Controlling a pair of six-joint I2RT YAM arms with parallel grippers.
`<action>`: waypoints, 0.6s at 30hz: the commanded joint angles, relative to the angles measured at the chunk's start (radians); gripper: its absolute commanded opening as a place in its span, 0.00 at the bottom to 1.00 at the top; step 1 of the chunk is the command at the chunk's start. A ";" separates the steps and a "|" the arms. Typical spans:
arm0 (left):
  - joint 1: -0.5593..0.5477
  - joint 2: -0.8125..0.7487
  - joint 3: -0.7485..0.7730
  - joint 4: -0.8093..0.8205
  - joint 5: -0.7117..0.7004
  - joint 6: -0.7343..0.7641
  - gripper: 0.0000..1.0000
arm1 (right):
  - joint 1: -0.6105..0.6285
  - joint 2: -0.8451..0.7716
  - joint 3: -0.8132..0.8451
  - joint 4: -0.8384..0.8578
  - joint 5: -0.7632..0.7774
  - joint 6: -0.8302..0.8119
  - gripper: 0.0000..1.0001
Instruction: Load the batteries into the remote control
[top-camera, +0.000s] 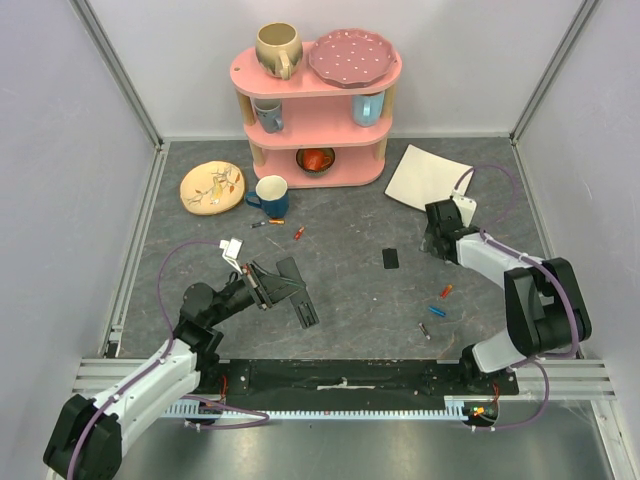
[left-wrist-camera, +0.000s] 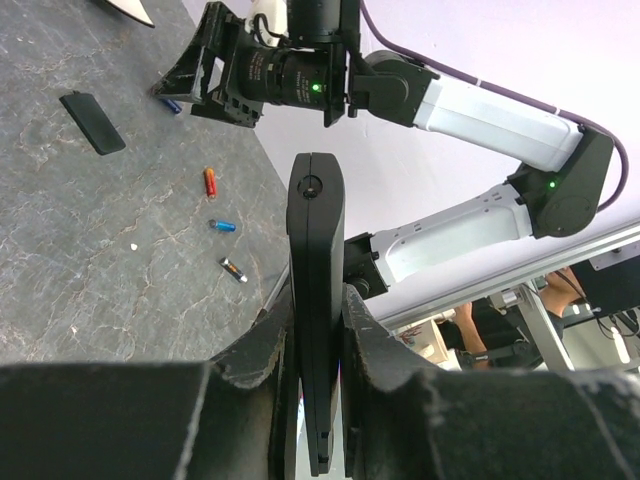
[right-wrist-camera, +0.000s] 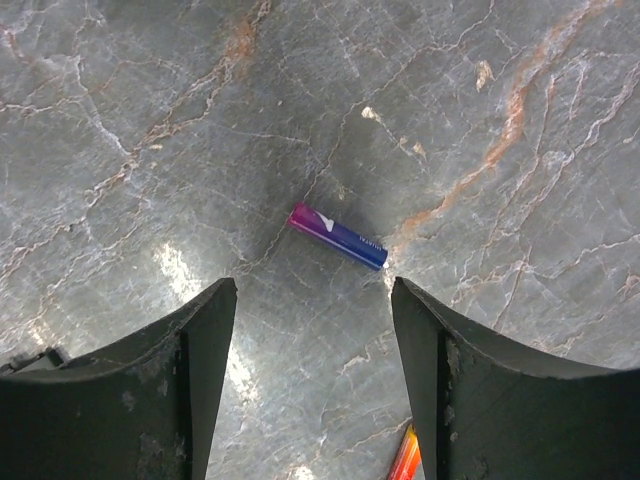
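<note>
My left gripper (top-camera: 268, 285) is shut on the remote control (top-camera: 300, 297), a slim black bar held edge-on above the table; in the left wrist view the remote (left-wrist-camera: 316, 240) stands clamped between the fingers (left-wrist-camera: 318, 345). Its small black back cover (top-camera: 391, 258) lies flat mid-table. My right gripper (top-camera: 437, 240) is open, pointing down above a blue-purple battery (right-wrist-camera: 338, 237) that lies just beyond the fingertips of the gripper (right-wrist-camera: 312, 290). An orange-red battery (top-camera: 446, 292), a blue one (top-camera: 437, 311) and a silvery one (top-camera: 425, 331) lie at the right front.
Three more batteries (top-camera: 270, 223) (top-camera: 298, 233) lie by a dark blue mug (top-camera: 272, 193). A pink shelf (top-camera: 318, 160) with cups and a plate stands at the back. A tan dish (top-camera: 211, 186) is at back left, a white sheet (top-camera: 428, 177) at back right.
</note>
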 joint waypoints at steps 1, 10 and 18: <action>0.006 -0.019 -0.052 0.050 0.011 -0.010 0.02 | -0.015 0.030 0.052 0.053 0.047 -0.029 0.71; 0.006 -0.006 -0.054 0.056 0.016 -0.009 0.02 | -0.039 0.072 0.072 0.093 0.072 -0.080 0.72; 0.006 -0.003 -0.058 0.061 0.013 -0.016 0.02 | -0.058 0.121 0.060 0.139 -0.012 -0.077 0.69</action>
